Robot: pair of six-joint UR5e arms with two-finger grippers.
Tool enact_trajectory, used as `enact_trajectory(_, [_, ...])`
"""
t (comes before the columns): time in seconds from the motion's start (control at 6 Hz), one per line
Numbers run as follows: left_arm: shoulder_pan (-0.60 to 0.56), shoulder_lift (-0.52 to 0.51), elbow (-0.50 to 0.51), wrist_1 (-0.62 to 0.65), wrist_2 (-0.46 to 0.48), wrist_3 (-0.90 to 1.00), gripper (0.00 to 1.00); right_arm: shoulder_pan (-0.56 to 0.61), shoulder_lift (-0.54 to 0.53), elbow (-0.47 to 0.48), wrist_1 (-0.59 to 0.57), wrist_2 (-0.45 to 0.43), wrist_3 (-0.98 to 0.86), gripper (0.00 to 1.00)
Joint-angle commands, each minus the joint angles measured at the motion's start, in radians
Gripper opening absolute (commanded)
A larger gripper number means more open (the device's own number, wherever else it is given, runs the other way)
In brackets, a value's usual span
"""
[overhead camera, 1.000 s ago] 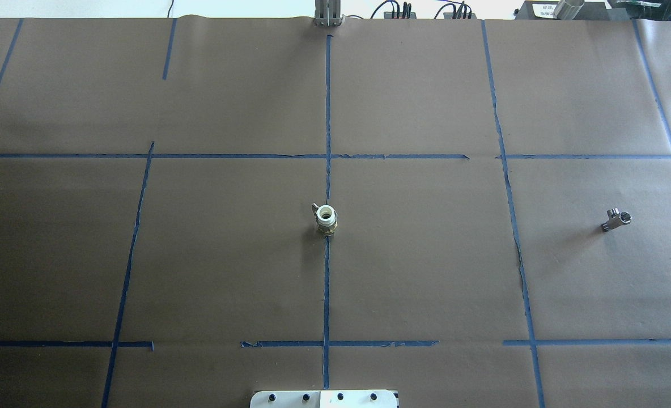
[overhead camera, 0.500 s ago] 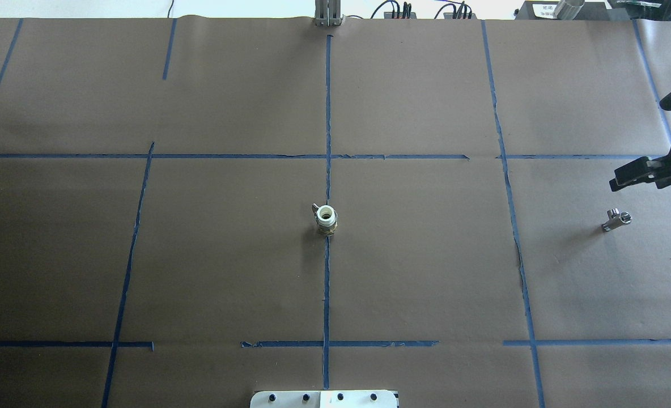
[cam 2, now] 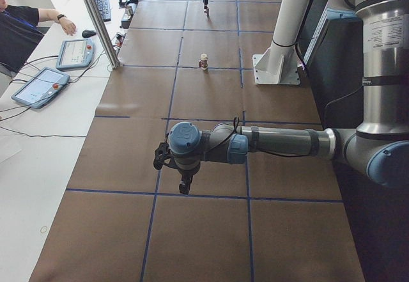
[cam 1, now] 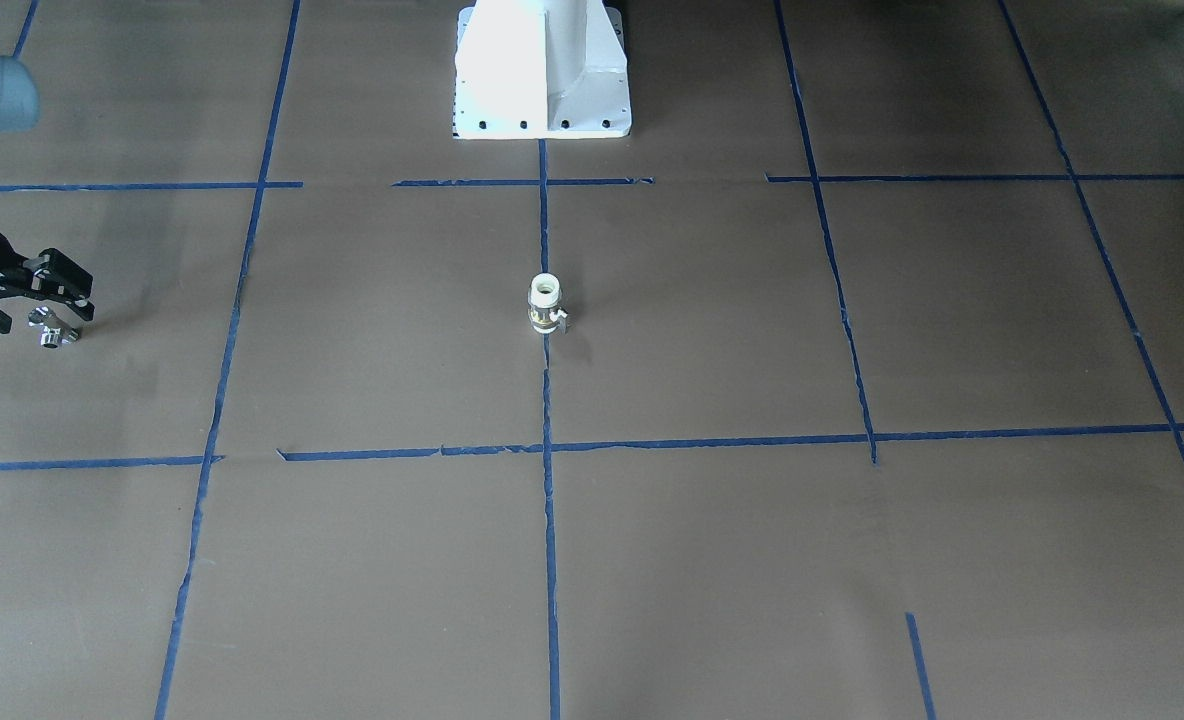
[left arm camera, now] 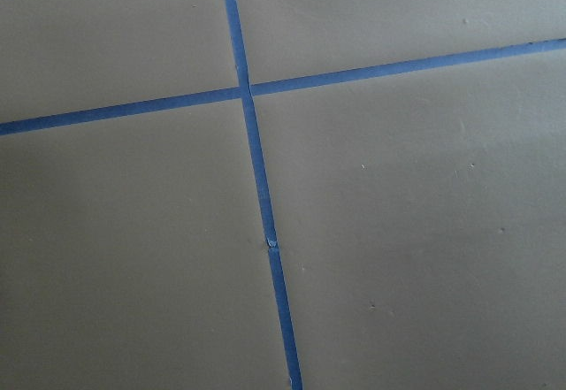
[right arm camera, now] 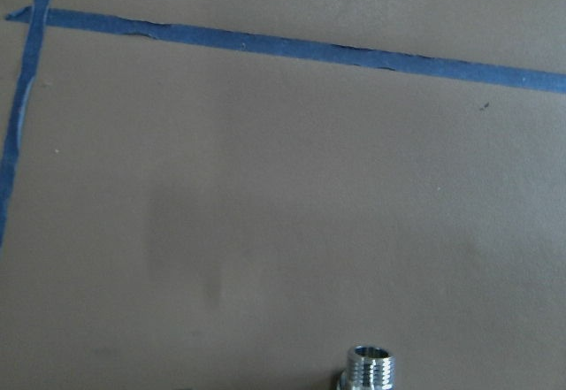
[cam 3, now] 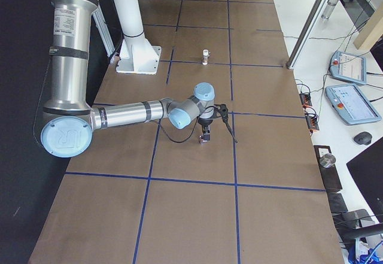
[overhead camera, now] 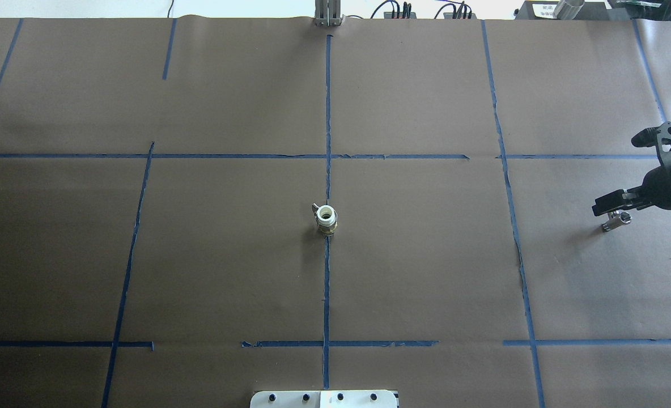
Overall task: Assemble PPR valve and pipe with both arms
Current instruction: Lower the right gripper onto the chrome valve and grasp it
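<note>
right gripper (overhead camera: 612, 204): jaws apart, empty, just above pipe (cam 1: 52, 330); left gripper (cam 2: 185, 184): jaws' state, cannot tell

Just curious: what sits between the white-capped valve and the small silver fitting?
Overhead view: only bare brown paper and one blue tape line between valve and fitting.
</note>
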Motion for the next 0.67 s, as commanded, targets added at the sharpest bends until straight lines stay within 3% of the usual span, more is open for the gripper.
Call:
enact_trajectory(0.0, [0.000, 0.003, 0.000, 0.000, -0.002, 0.000, 1.00, -0.004, -0.004, -0.024, 0.024, -0.002, -0.003, 1.00])
enact_trajectory(0.33, [0.000, 0.003, 0.000, 0.000, -0.002, 0.000, 1.00, -0.007, -0.021, -0.022, 0.023, 0.000, -0.009, 0.99])
enact_trajectory(0.5, [0.000, 0.003, -0.002, 0.000, -0.002, -0.002, 1.00, -0.010, -0.019, -0.022, 0.023, 0.003, -0.009, 0.76])
